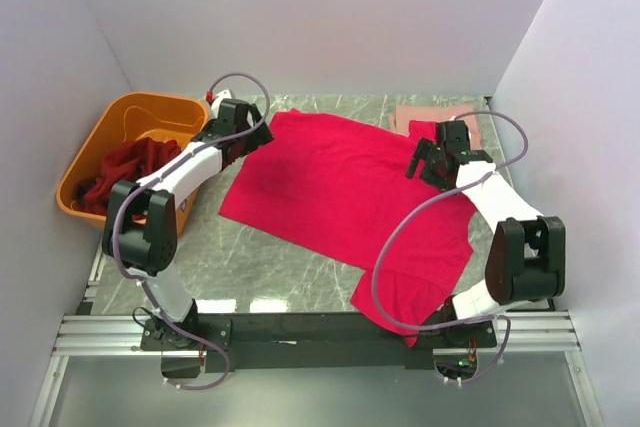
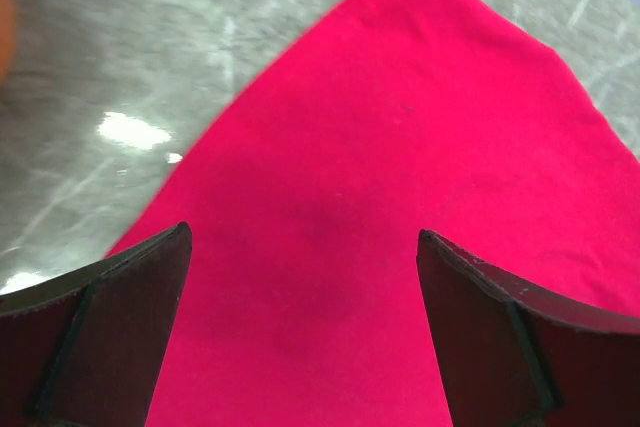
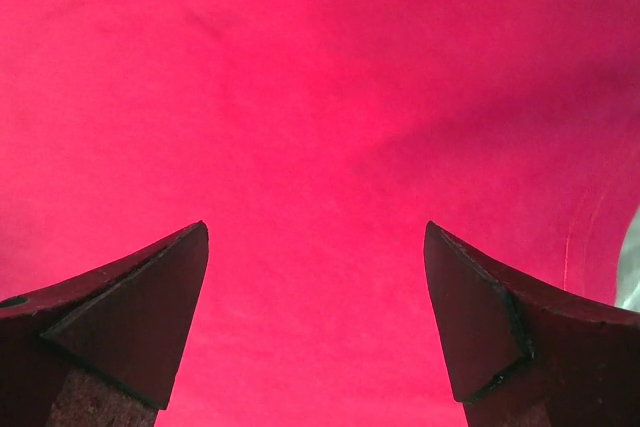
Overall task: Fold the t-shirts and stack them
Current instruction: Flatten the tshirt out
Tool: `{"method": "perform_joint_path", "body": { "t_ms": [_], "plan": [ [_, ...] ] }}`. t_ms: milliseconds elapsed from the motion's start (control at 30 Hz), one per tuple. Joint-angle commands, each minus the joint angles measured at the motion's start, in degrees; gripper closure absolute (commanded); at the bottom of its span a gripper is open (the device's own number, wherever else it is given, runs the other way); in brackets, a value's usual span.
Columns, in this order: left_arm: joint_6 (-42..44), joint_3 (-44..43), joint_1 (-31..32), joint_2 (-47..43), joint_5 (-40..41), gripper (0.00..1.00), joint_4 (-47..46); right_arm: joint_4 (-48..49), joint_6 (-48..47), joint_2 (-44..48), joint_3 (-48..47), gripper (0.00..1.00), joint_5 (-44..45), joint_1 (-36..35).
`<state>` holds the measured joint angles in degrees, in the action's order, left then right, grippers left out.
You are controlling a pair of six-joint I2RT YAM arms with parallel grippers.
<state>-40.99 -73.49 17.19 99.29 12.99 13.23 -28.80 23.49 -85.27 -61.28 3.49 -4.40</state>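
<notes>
1. Crimson-pink t-shirt (image 1: 340,192): lay spread nearly flat across the middle of the bench (image 1: 250,267), set at a slant. One corner reached the far left; a sleeve or hem trailed to the near right edge by the right arm's base. Not yet folded.
2. Left gripper (image 2: 300,237): jaws spread wide, nothing between them, poised just above the far left part of the crimson-pink t-shirt beside its edge.
3. Right gripper (image 3: 315,232): likewise wide apart and empty, hovering over the cloth's far right part.
4. Pale salmon-pink t-shirt (image 1: 440,115): lay flat at the far right corner, partly hidden behind the right gripper; whether it touched the crimson one could not be told.
5. Dark maroon-red t-shirts (image 1: 125,167): bunched inside the orange tub (image 1: 150,102) at the left, awaiting their turn.
6. Step in hand, as judged: taking hold for a fold. Each gripper should pinch a single layer close to an edge or corner, both at matching points. They should lift together so the cloth stays taut, then carry it across to meet the opposite edge without dragging wrinkles.
7. Surface: grey-green marbled bench, glossy, with bright glare patches; the cloth would probably slide easily on it.
8. Room: plain pale walls (image 1: 300,17) closed in the left, far and right sides; a metal rail (image 1: 300,332) ran along the near edge, carrying both arm bases.
</notes>
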Motion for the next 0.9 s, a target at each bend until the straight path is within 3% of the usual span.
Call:
{"method": "perform_joint_path", "body": {
  "t_ms": [0,233,500,667,867],
  "plan": [
    [1.0,-1.7,0.3,1.5,-4.7,0.0,-4.1,-0.4,3.5,-1.7,0.7,0.06,1.5,2.0],
    [-0.5,-0.8,0.3,8.6,-6.3,0.01,-1.6,0.2,2.0,-11.7,-2.3,0.06,0.4,4.1],
    [-1.9,6.9,0.3,7.2,-6.5,0.01,-2.5,-0.9,-2.9,-22.9,-9.2,0.07,1.3,6.3],
    [-3.3,12.0,0.3,5.1,-5.3,0.01,-2.4,-2.1,-8.7,-27.7,-13.4,0.3,2.1,7.0],
    [-5.8,17.2,0.4,2.2,-6.9,0.01,-1.8,-2.9,-18.2,-30.6,-20.1,0.26,-0.7,7.0]
  ]
}}
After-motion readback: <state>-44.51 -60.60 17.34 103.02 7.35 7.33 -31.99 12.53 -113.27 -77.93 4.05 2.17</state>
